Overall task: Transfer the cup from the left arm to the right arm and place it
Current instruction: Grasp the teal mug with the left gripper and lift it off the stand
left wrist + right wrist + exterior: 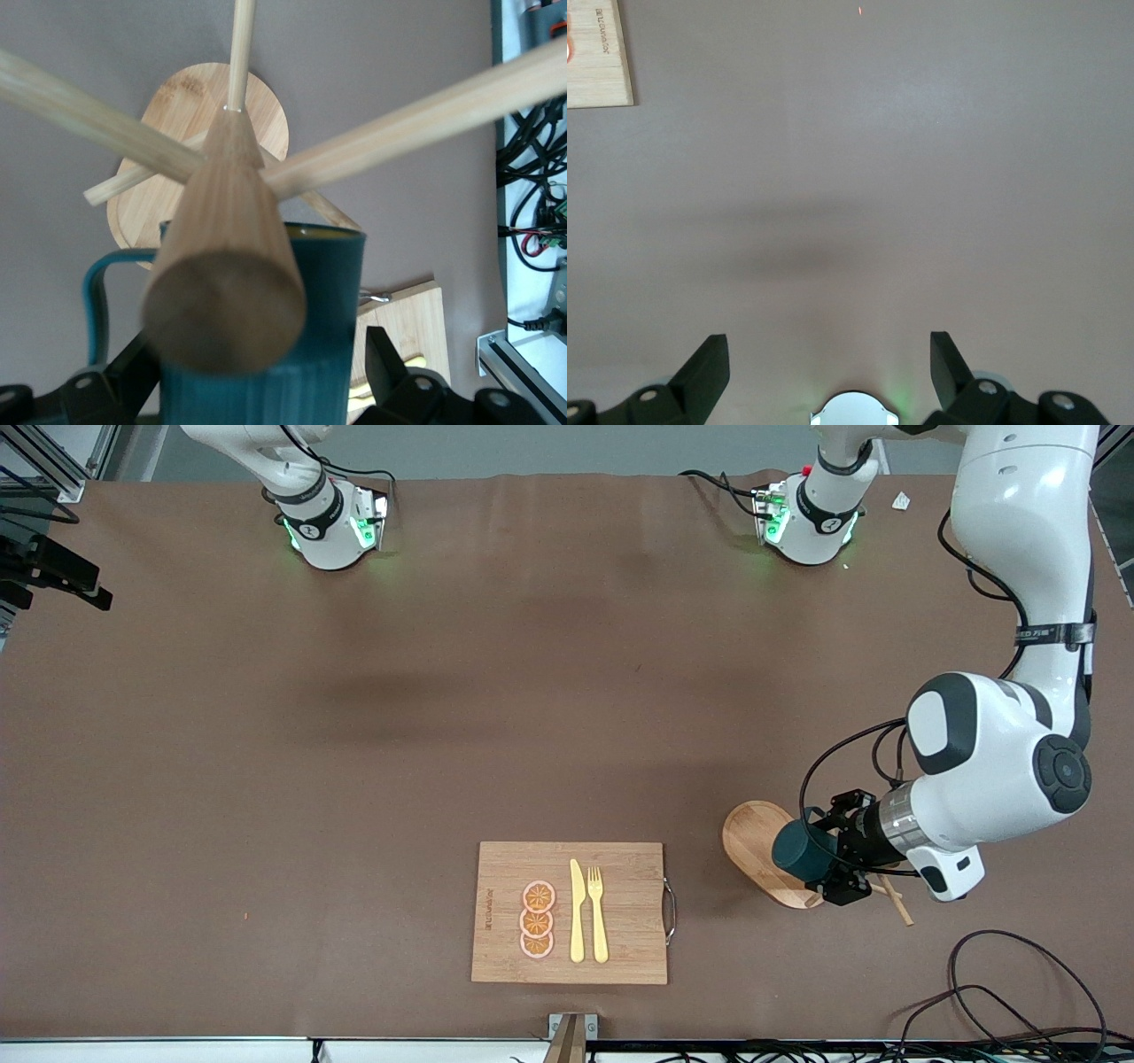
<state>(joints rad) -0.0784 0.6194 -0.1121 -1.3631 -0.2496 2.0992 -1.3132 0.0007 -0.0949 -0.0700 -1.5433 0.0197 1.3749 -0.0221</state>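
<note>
The left pincer (828,861) straddles the ribbed teal cup (802,849) on the wooden peg stand (764,850), fingers wide around it, mouth facing the pegs. The right pincer (829,367) waits wide open, high over bare tabletop (354,735).

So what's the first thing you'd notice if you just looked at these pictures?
Probably the left gripper, down at the left arm's end of the table, with its fingers on either side of a dark teal cup hanging on a wooden peg stand. Next, the cutting board near the front camera, with orange slices, a yellow knife and a fork on it. The right gripper waits open over bare table.
</note>
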